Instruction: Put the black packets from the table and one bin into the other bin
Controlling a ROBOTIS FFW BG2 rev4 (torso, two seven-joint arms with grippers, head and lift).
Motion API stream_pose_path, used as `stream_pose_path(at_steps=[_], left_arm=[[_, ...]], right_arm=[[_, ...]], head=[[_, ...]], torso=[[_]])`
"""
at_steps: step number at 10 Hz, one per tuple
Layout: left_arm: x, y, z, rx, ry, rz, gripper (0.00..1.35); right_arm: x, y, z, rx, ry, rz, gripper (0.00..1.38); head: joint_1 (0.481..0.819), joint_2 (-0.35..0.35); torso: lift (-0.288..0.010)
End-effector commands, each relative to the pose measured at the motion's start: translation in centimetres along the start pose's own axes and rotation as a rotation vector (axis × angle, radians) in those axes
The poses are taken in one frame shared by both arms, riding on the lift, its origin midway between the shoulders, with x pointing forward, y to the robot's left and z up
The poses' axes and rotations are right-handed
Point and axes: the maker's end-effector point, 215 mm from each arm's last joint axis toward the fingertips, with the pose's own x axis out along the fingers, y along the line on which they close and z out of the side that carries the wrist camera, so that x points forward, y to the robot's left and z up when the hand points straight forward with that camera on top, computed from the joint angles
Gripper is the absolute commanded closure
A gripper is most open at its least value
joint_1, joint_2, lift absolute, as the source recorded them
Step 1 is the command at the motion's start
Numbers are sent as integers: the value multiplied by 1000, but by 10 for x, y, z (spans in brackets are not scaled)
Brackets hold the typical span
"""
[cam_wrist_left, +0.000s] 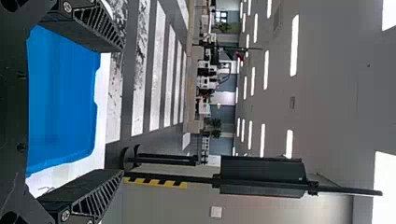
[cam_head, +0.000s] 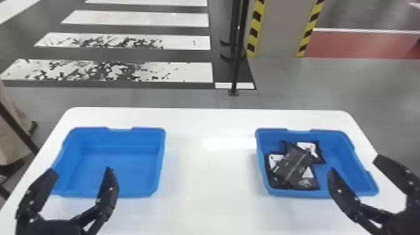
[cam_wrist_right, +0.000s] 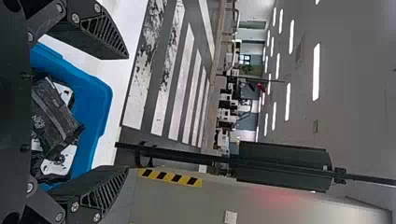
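Observation:
In the head view my left gripper [cam_head: 80, 175] is open at the near side of the left blue bin [cam_head: 118, 190], whose inside is bare. My right gripper [cam_head: 353, 165] stands open at the near right part of the right blue bin [cam_head: 325, 192]. Several black packets [cam_head: 293, 165] with white patches lie overlapped in that bin's left half. The left wrist view has the left gripper [cam_wrist_left: 123, 111] with its fingers wide apart and the blue bin [cam_wrist_left: 65, 93] beyond. In the right wrist view the right gripper [cam_wrist_right: 128, 112] holds nothing, and the packets [cam_wrist_right: 53, 121] lie in the bin.
Both bins stand on a white table [cam_head: 209, 187], with a wide strip of tabletop between them. Behind the table are a thin black pole [cam_head: 236, 72] and a pillar [cam_head: 279, 28] with yellow and black edges. A person's leg [cam_head: 12, 131] is at the far left.

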Motion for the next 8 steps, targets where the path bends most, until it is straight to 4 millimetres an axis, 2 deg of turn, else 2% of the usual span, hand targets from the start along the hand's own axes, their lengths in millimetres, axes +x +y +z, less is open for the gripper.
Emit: stream_pose_path(at_steps=[1,8], left_arm=[[1,-1,0,0,-1,-2,102],[4,-5,9,13,-26,-26,99]], right_arm=[[1,1,-1,2,2,2,191],[3,1,1,2,0,-3,191]], head=[[695,-40],[695,-43]], torso=[[-110],[-110]])
